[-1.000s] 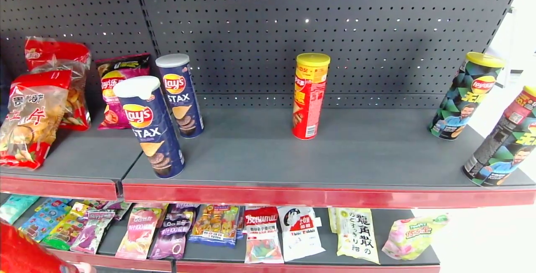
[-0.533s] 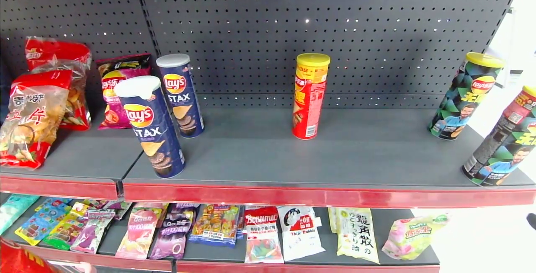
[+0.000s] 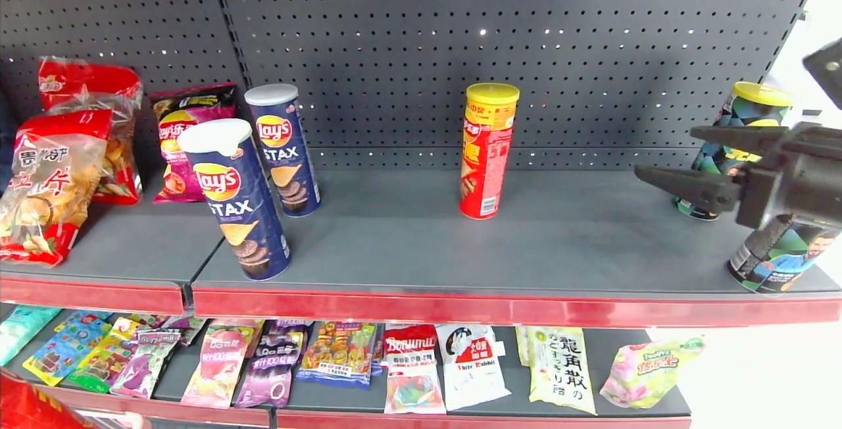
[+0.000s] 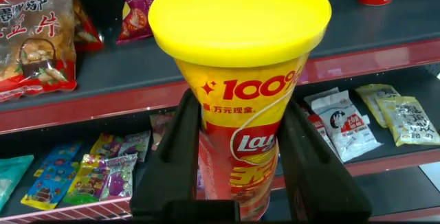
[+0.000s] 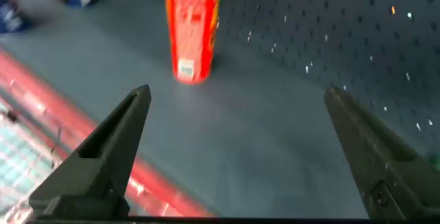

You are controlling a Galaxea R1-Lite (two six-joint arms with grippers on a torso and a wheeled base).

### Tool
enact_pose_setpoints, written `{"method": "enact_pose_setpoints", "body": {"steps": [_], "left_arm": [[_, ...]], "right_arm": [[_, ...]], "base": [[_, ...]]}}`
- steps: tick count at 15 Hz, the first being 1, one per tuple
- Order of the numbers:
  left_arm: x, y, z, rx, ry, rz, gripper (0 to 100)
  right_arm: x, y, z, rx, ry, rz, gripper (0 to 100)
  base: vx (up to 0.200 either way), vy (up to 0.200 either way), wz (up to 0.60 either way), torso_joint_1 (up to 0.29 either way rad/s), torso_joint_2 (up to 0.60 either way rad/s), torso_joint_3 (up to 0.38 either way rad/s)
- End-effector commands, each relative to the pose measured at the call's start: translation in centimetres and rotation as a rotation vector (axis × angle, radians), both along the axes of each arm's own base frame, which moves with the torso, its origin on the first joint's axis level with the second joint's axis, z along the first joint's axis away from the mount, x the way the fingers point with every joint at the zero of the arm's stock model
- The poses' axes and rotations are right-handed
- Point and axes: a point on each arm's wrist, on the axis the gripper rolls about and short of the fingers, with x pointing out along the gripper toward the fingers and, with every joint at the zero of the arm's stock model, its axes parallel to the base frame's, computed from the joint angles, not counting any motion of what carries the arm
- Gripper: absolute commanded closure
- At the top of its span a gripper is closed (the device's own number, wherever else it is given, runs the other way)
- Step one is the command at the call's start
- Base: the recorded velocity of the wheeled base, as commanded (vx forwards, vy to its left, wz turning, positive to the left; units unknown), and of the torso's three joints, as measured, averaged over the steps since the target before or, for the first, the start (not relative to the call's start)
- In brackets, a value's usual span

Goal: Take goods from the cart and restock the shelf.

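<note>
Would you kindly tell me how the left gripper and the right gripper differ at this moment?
The left gripper is shut on a yellow-lidded red can; the right gripper is open and empty. The left gripper is out in front of the shelves; the right gripper is over the upper shelf, facing the standing red can. Both have dark fingers.

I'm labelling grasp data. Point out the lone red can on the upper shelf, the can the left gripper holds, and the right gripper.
Red can (image 3: 485, 159): head view, mid-body.
Held can (image 4: 242, 117): left wrist view, label below yellow lid.
Right gripper (image 3: 666, 152): head view, midway between open fingertips.
</note>
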Motion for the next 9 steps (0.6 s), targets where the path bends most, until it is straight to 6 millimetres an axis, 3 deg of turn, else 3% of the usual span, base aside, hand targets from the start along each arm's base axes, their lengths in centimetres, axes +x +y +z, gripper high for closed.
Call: {"method": "enact_pose_setpoints", "body": {"steps": [1, 6, 9], "left_arm": [[0.1, 0.0, 0.0, 0.0, 0.006, 0.001, 100], [0.3, 0.1, 0.1, -0.002, 0.017, 0.008, 100], [0.3, 0.0, 0.3, -0.001, 0.011, 0.008, 100]], "right_arm": [[5.3, 1.6, -1.8, 0.018, 0.071, 0.003, 0], [9.1, 5.5, -2.3, 0.056, 0.073, 0.041, 0], [10.1, 7.2, -2.3, 0.072, 0.076, 0.057, 0]], "base": [[0.0, 0.0, 0.0, 0.0, 0.0, 0.0], [0.0, 0.0, 0.0, 0.0, 0.0, 0.0], [0.0, 0.0, 0.0, 0.0, 0.0, 0.0]]}}
